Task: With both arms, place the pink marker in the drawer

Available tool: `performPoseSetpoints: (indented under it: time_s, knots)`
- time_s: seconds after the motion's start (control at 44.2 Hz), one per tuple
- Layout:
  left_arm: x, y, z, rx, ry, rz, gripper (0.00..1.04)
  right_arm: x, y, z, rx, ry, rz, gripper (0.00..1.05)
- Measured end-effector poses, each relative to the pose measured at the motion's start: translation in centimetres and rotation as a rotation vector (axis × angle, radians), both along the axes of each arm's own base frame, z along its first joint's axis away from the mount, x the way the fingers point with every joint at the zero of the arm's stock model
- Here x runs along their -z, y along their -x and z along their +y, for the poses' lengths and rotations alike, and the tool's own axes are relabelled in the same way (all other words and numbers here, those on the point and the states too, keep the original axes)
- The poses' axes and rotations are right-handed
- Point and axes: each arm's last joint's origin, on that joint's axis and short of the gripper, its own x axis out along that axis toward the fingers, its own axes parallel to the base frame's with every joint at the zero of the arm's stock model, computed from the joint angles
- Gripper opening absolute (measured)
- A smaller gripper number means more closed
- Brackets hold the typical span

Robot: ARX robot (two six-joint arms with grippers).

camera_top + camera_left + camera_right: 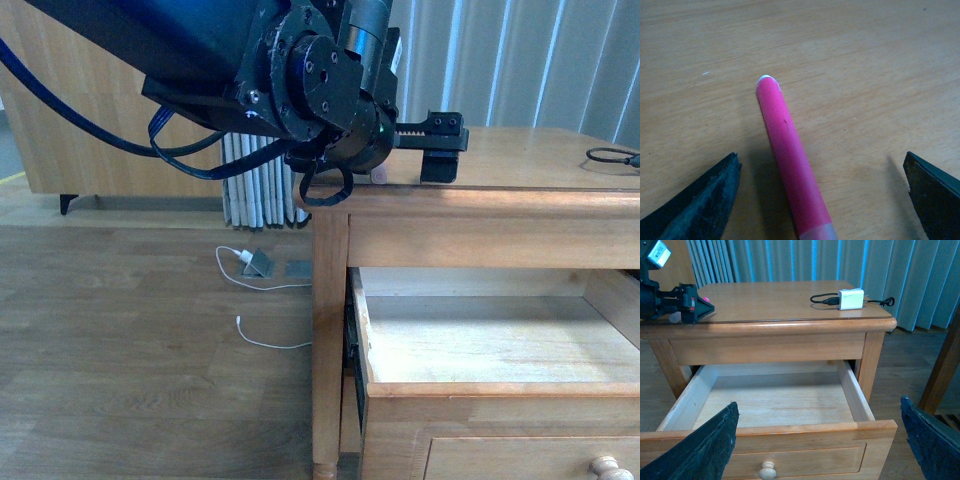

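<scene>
The nightstand top (775, 302) carries the pink marker (791, 160) and a white charger (850, 299).

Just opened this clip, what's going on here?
The left gripper is down at the nightstand top, jaws open on either side of the pink marker, which lies flat on the wood and is not yet gripped. The drawer below stands open with nothing inside. The right gripper hangs open in front of the drawer, holding nothing.
</scene>
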Motion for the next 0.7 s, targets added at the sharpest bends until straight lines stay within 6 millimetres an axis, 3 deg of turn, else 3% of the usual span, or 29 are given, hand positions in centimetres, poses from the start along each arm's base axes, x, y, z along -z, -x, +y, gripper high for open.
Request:
performPoseSetpoints:
  time_s: [0.339,0.543,0.701]
  knots:
    - [-0.26,0.10,-0.59,0.013,-0.079,0.042,0.98,0.00,0.00,0.00,0.000,0.000,0.000,0.96]
    - [-0.12,0.14,-0.53,0.005,-0.097,0.053,0.73,0.00,0.00,0.00,0.000,0.000,0.000,0.96]
    - [-0.19,0.10,-0.24,-0.004,-0.101,0.056,0.47,0.00,0.00,0.00,0.000,0.000,0.000,0.96]
